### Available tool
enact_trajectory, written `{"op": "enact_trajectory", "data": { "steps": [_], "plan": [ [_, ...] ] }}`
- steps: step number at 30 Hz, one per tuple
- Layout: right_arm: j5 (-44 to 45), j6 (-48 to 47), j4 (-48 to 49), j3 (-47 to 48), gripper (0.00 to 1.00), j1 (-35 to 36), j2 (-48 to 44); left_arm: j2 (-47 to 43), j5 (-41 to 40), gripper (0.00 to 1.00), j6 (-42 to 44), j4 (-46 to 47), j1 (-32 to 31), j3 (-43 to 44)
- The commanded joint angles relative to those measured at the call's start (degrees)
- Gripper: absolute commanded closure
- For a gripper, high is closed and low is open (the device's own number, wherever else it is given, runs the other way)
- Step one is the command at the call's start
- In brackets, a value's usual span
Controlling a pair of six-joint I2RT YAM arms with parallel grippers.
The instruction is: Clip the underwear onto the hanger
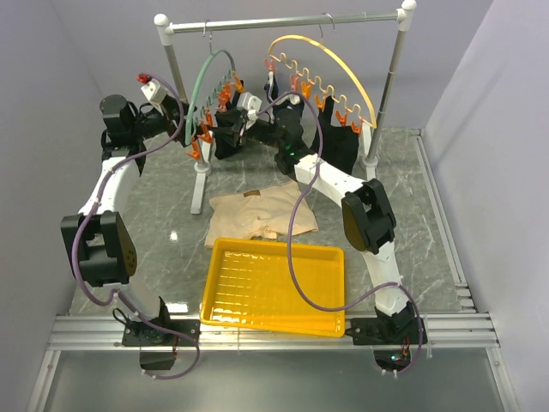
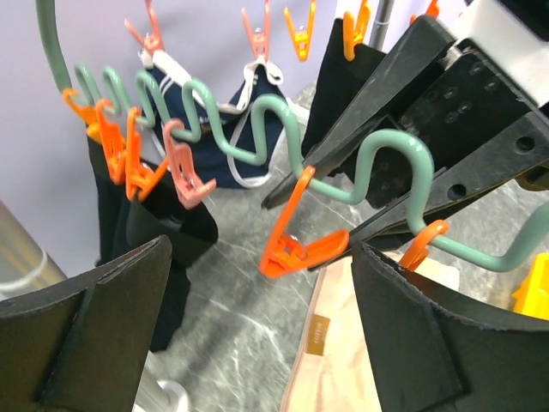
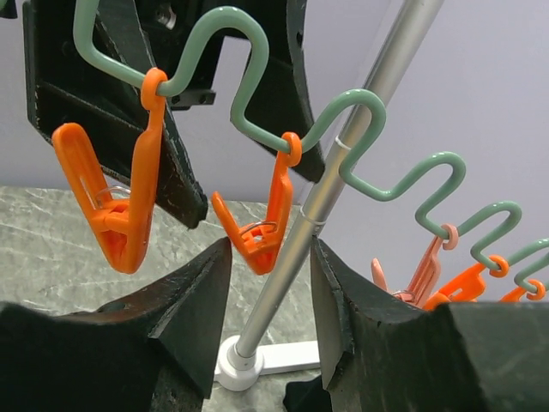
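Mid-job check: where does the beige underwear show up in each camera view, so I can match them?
Top external: the underwear lies at the centre of the picture, just beyond the yellow tray.
Left wrist: the underwear is at the bottom edge, right of centre, only partly in frame.
Right wrist: it is not in this picture.
Shared landmark: the green hanger shows in all three views.
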Motion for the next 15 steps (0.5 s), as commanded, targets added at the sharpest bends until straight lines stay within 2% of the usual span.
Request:
{"op": "enact_trajectory", "data": {
  "steps": [1,8,15],
  "plan": [
    [-0.91,-0.48,2.49,2.21,0.52,-0.15,0.13,-0.07,2.92,0.09,1.29,7.16,-0.90,1.52],
    [-1.26,-0.31,2.49,2.03,0.52,-0.59,0.05,1.15,5.46,0.16,4.37,8.92,-1.87,2.21],
    [-1.53,-0.04,2.40,1.59,0.53,-1.03,-0.31,3.53,7.93,0.32,4.98,9.54,-2.22,5.03]
  ]
}}
